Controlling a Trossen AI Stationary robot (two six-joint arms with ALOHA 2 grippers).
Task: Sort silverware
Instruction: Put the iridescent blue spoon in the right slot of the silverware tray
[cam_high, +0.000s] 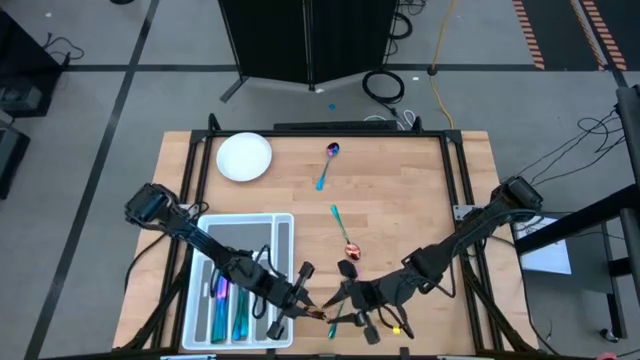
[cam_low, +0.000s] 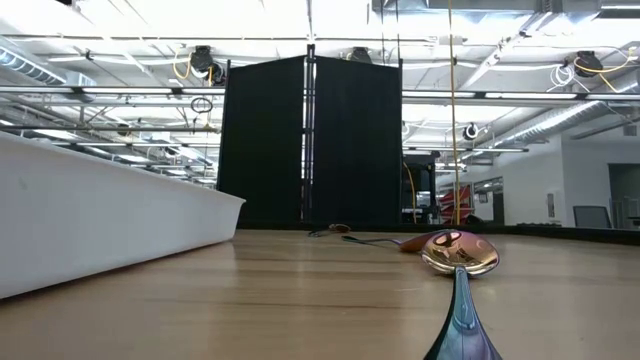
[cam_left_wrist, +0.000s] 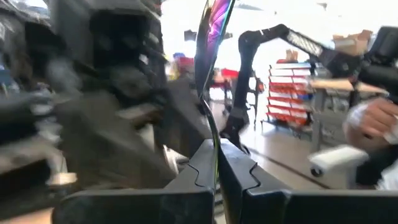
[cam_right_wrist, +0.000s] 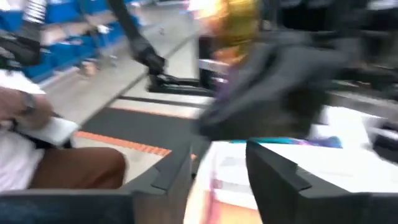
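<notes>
Over the pale wooden table (cam_high: 400, 190) my left gripper (cam_left_wrist: 217, 163) pinches a slim iridescent utensil (cam_left_wrist: 208, 74) upright between its fingers for the white compartment tray (cam_high: 285, 225) just beside, while my right gripper (cam_right_wrist: 217, 168), fingers apart, hovers near.

Left gripper (cam_high: 303, 300): your left arm reaches to the near table edge, fingers clamped.
Right gripper (cam_high: 352, 303): facing it, just beside, fingers parted.
</notes>
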